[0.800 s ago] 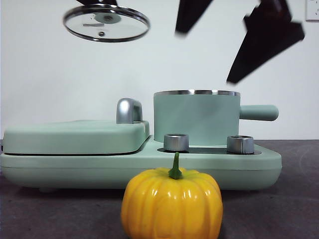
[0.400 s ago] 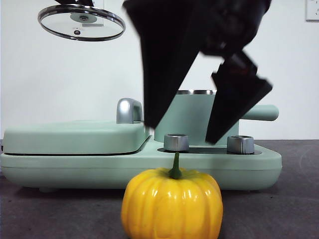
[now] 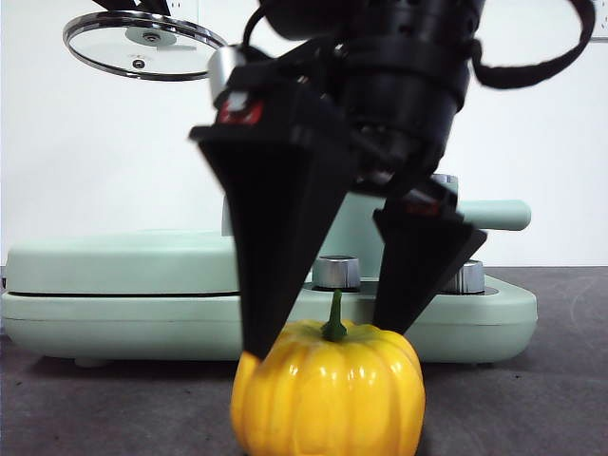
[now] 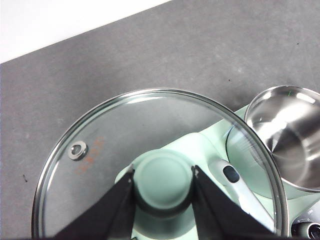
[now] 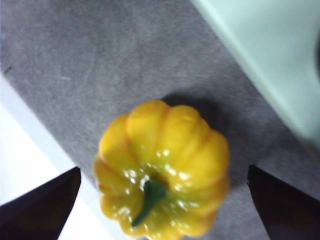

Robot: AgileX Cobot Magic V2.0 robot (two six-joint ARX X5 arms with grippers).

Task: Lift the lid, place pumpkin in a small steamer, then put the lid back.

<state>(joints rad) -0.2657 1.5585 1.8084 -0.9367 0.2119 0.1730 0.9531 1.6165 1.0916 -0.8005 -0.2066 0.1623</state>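
Observation:
The yellow-orange pumpkin with a green stem sits on the dark table at the front, also in the right wrist view. My right gripper is open just above it, one jaw on each side, not touching it in the right wrist view. My left gripper is shut on the mint-green knob of the glass lid, held high at the upper left. The small steamer stands open behind the right arm, its steel inside showing in the left wrist view.
The long mint-green appliance base with its flat griddle cover fills the table's middle. Chrome knobs sit on its right half. The table's front edge runs close beside the pumpkin in the right wrist view.
My right gripper has come down from the upper right to straddle the pumpkin. The lid in my left gripper has drifted further left.

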